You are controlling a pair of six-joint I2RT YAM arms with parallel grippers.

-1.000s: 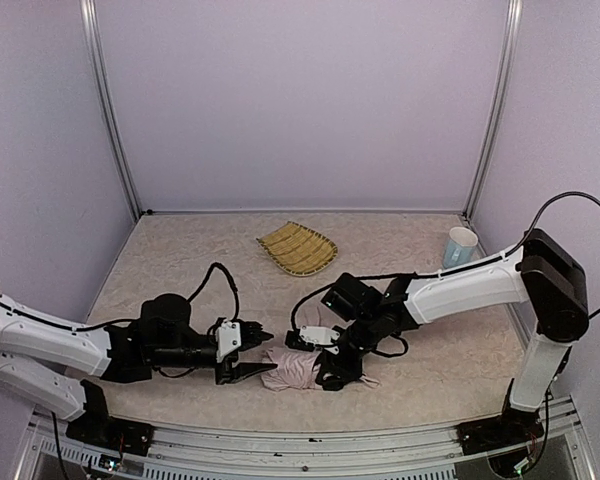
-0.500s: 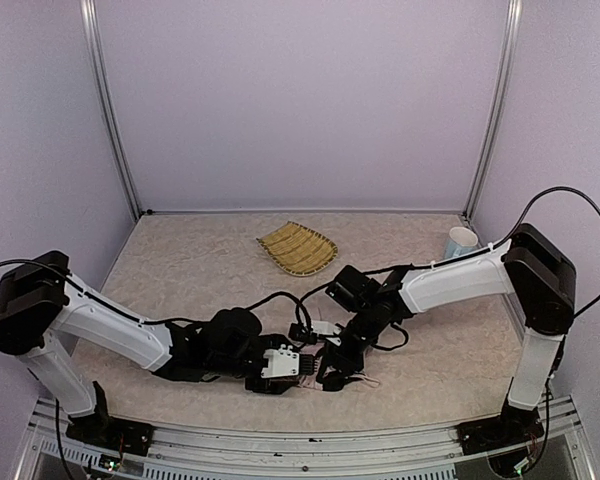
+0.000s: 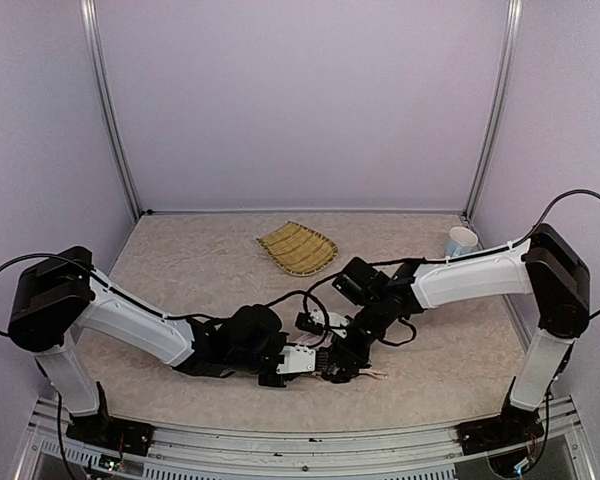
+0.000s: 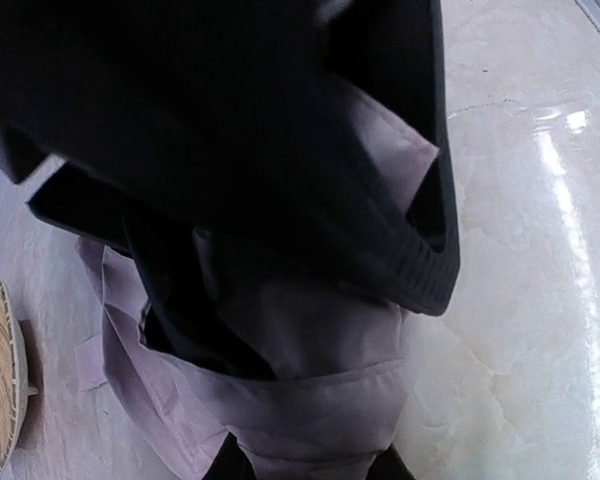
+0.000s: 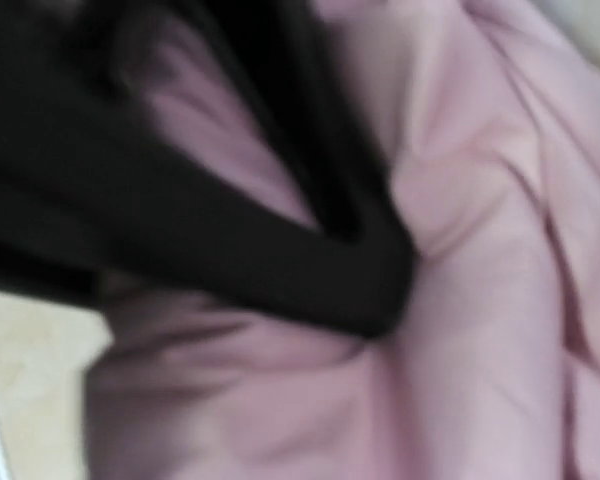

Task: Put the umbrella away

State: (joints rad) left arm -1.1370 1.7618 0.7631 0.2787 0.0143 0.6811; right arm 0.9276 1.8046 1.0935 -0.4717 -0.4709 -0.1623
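Lilac walls, beige marbled tabletop (image 3: 180,270). Near front centre, btw the two arms: umbrella (image 4: 310,400), collapsed into a loose bundle, pink fabric. Lies on tabletop, well apart from tray (image 3: 296,248) at back. Mostly hidden from above by both grippers.

Handling, as judged: light, soft, floppy cloth; prob. slips and unfurls if pinched by fabric alone. Stiff parts = shaft and handle, neither visible now. Best hold likely across the whole bundle, or on the handle once found.

As for left gripper (image 3: 320,366): pushed into bundle from the left, right up against pink folds in wrist view. Can't tell if apart or clamped, black shapes too close to read.

As for right gripper (image 3: 342,362): down on the cloth from the other side, wrist view blurred, dark bar across pink. Gap and hold both unclear, so can't tell.
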